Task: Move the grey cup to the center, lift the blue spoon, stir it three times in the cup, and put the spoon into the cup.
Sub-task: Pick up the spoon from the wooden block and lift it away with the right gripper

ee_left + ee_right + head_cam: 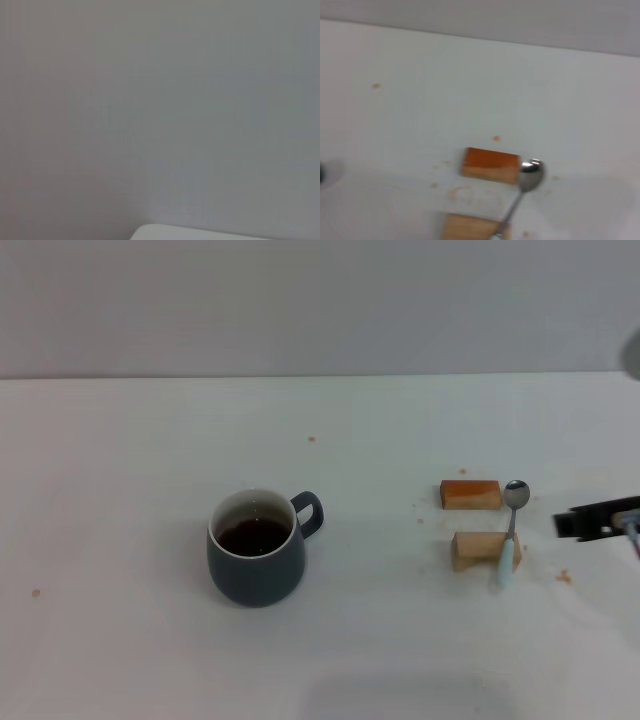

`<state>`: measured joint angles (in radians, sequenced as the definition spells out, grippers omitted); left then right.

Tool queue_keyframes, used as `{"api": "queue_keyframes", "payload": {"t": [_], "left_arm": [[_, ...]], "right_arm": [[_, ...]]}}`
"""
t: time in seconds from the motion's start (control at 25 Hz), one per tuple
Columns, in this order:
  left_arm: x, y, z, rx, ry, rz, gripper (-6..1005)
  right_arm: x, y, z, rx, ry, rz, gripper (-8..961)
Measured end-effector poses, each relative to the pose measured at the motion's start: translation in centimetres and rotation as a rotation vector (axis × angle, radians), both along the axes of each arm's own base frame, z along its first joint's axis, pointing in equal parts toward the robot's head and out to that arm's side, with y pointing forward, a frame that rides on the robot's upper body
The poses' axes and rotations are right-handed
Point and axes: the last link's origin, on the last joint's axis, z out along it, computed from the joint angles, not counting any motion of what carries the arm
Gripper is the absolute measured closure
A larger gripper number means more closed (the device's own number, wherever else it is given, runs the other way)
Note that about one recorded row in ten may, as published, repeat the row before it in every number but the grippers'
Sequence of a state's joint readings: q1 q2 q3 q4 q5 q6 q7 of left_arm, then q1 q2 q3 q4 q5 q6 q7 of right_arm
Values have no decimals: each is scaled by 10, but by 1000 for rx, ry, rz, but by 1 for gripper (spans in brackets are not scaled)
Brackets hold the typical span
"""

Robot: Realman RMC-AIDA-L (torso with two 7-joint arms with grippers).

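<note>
The blue spoon (pixel 510 533) looks light, stiff and slick: a slim metal neck and bowl with a pale handle. It lies across the nearer wooden block (pixel 482 549), its bowl beside the farther block (pixel 470 494) and the handle end dipping to the worktop (pixel 120 460). The raised handle by the nearer block seems the best hold, pinched across its width. The right gripper (pixel 600 522) sits just to the spoon's right, apart from it; I cannot tell how its fingers stand. The grey cup (pixel 256 548), heavier and holding dark liquid, stands well to the spoon's left. The left gripper is out of sight
</note>
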<state>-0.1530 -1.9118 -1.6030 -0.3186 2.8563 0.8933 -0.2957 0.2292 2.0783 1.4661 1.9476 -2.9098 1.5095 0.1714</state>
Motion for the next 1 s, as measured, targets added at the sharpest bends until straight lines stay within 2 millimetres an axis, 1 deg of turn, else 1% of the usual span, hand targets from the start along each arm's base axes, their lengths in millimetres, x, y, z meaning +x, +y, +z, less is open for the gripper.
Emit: {"api": "queue_keyframes", "payload": {"t": [0.12, 0.16, 0.2, 0.4, 0.52, 0.56, 0.64, 0.8, 0.92, 0.96, 1.0], "left_arm": [[0, 0, 2, 3, 4, -4, 1002], [1, 1, 3, -1, 10, -7, 1002], [1, 1, 3, -1, 10, -7, 1002], [2, 3, 5, -19, 30, -18, 1002], [2, 4, 5, -23, 36, -19, 1002], [1, 4, 6, -24, 38, -19, 1002], [1, 4, 7, -24, 41, -18, 1002], [1, 4, 7, -24, 42, -18, 1002], [0, 3, 7, -25, 42, -14, 1002], [0, 2, 7, -25, 42, -14, 1002], [0, 2, 7, -25, 41, -13, 1002]], "right_arm": [[5, -1, 3, 34, 37, -14, 500], [7, -2, 4, 59, 96, -11, 500], [7, -2, 4, 59, 96, -11, 500], [11, -4, 8, 141, 282, 21, 501], [10, -4, 11, 170, 328, 43, 501], [9, -4, 14, 192, 383, 70, 501], [8, -4, 14, 194, 396, 78, 502], [4, -5, 5, 178, 410, 108, 509], [9, -7, -6, 160, 379, 123, 519], [12, -8, -15, 139, 340, 146, 523], [13, -8, -19, 134, 322, 161, 539]]}}
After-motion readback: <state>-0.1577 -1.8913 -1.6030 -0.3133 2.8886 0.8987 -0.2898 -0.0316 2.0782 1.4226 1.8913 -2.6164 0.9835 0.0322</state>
